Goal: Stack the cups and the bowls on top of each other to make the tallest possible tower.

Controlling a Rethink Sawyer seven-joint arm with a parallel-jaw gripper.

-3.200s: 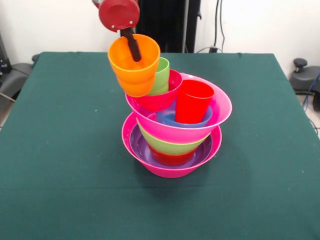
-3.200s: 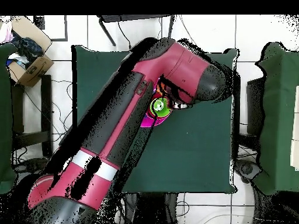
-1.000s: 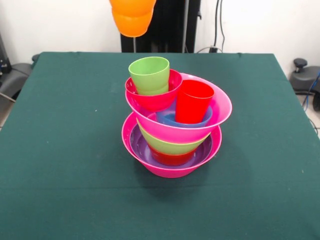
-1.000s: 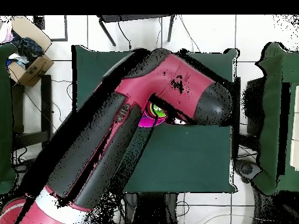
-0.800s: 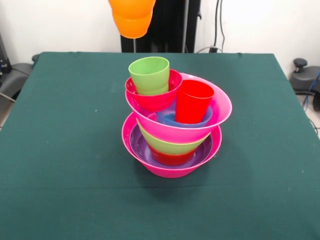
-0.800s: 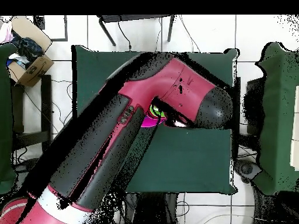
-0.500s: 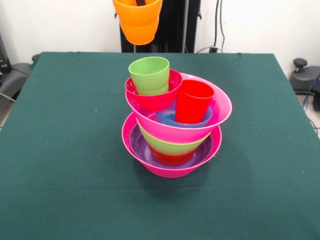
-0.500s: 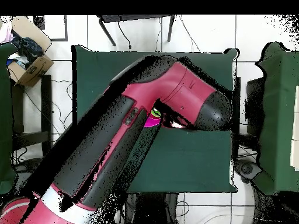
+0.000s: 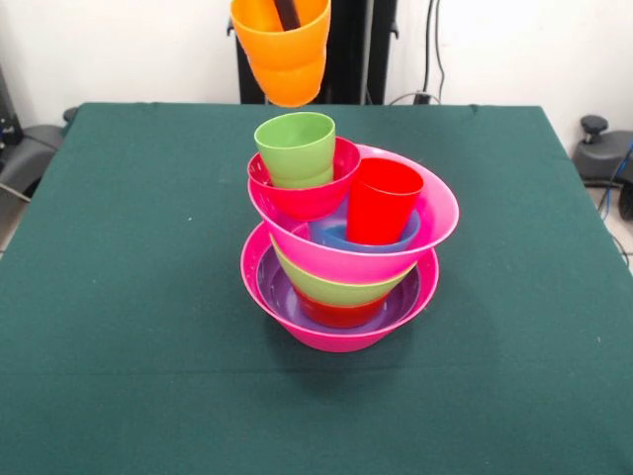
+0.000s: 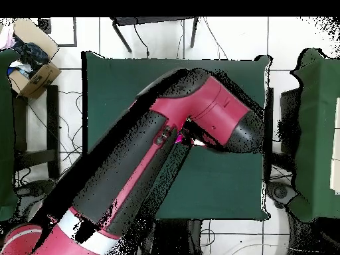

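While above tower [image 9: 341,247], gripper [image 9: 287,12] gripping orange cup [image 9: 282,54]

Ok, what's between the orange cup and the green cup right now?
Nothing. In the front view the orange cup hangs above the green cup with only an open gap between them; the overhead view hides it behind the arm.

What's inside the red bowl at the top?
A lime green cup stands upright in the crimson bowl. The cup's base and the bowl's bottom are hidden by the bowl's wall.
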